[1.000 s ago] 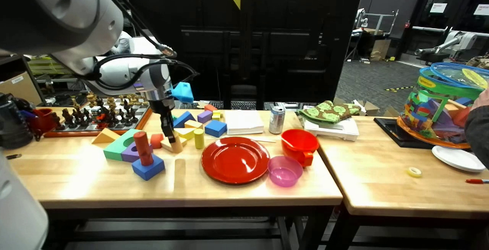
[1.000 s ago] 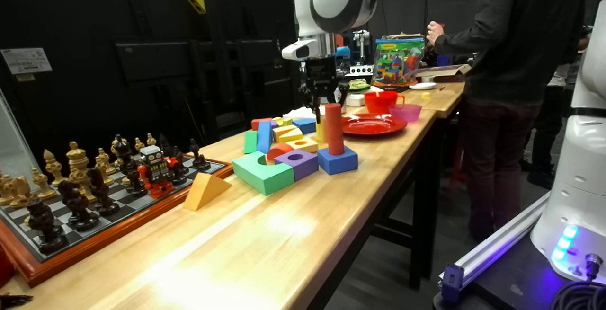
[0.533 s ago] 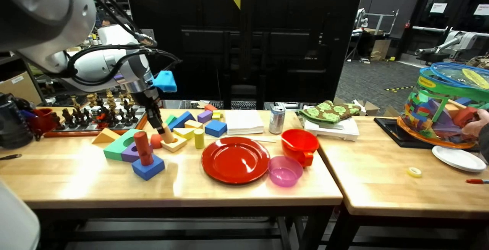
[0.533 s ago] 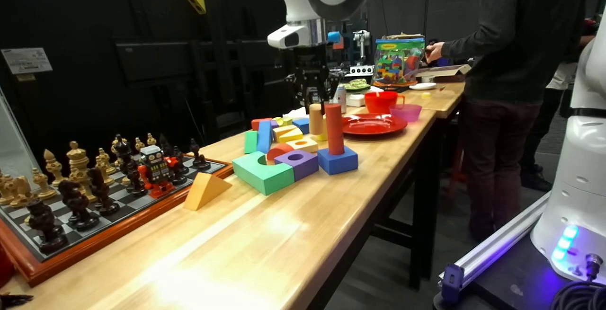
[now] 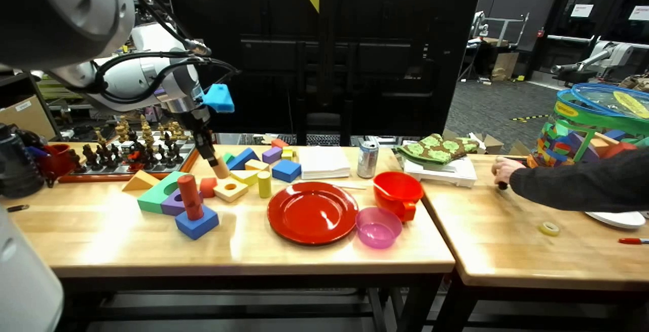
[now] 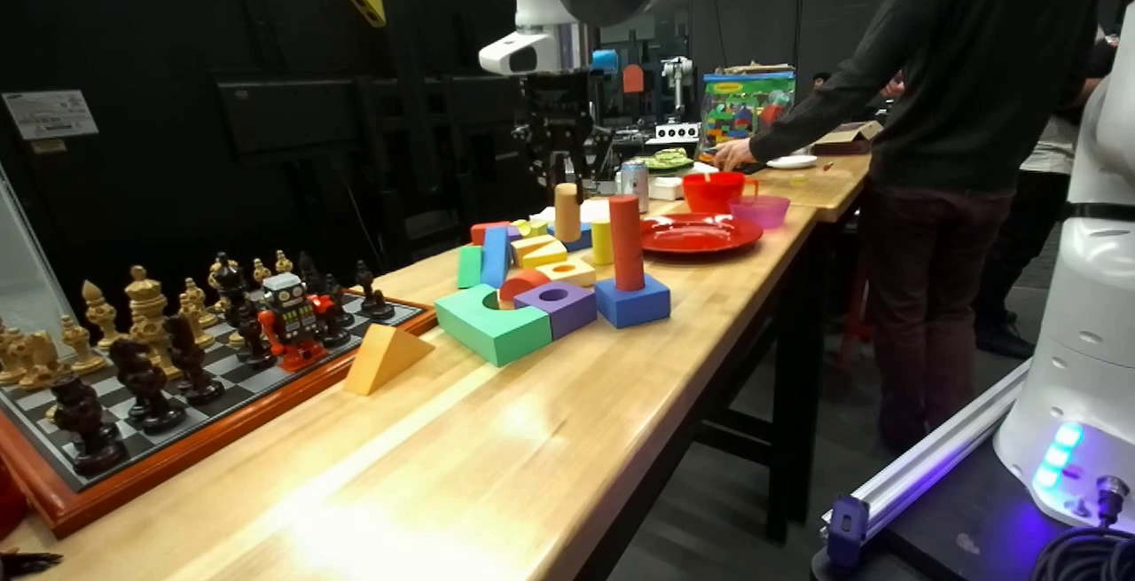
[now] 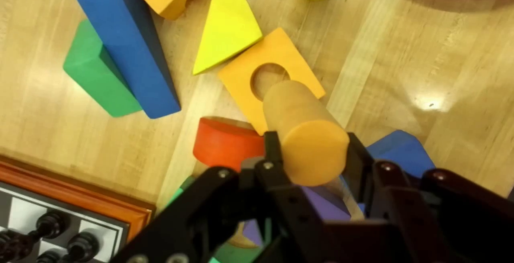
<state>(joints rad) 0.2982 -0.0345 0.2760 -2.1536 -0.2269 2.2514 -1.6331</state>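
Your wooden worktop (image 7: 461, 142) spreads below the tool (image 7: 313, 144), its jaws parted only by the tan cylinder (image 7: 307, 134) clamped between them. Move slowly, hold it upright, and give its lower end room over the holed block (image 7: 243, 86) beneath the tool.

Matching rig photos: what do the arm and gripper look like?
Rounded white and dark grey arm, black cables looped along the outside. Silver collar near its end, bright blue piece beside it. Gripper: black, with jointed fingers and small round screws.
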